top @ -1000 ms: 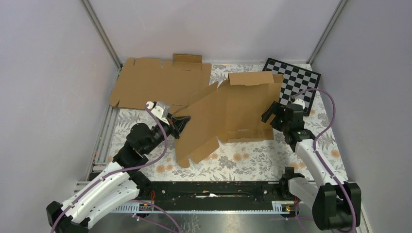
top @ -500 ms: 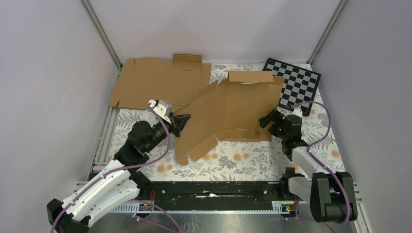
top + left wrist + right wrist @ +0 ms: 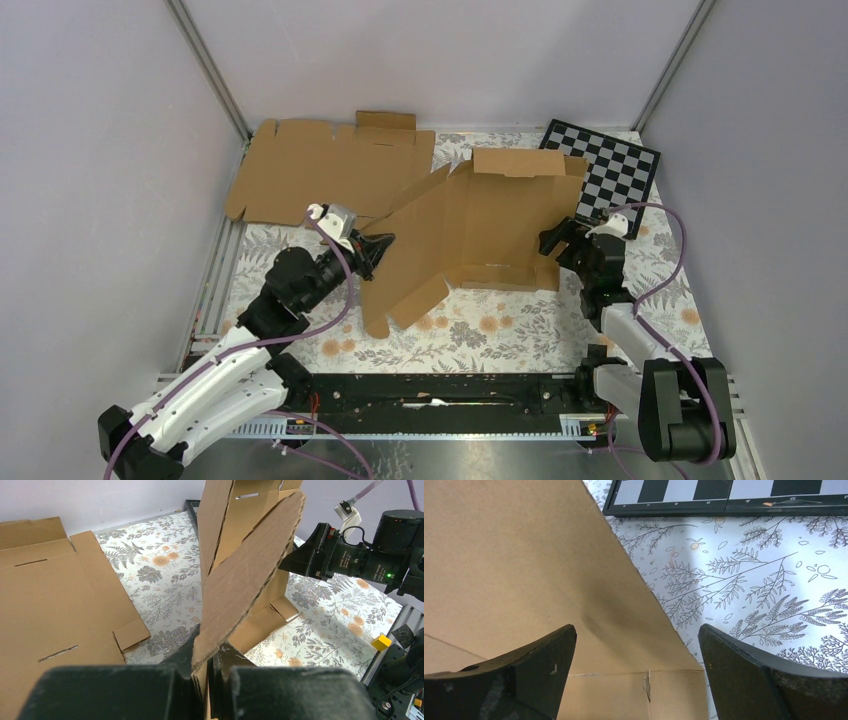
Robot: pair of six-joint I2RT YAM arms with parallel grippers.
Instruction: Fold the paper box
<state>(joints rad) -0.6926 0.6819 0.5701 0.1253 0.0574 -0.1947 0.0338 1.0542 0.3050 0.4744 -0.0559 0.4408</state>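
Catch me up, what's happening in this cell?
Two arms are working on folding the paper box. The left tool is shut on a flap at the box's left side, holding it raised. The right tool is open at the box's right edge, which lies between its fingers, ungripped. The box is partly folded. A flat cardboard sheet and a checkerboard lie at the back.

Left arm (image 3: 215, 385), right arm (image 3: 640, 340): white shell links, black joints; purple cable (image 3: 345, 285) runs along each; black wedge-shaped fingers (image 3: 539, 670); green LED (image 3: 389, 575) on right wrist
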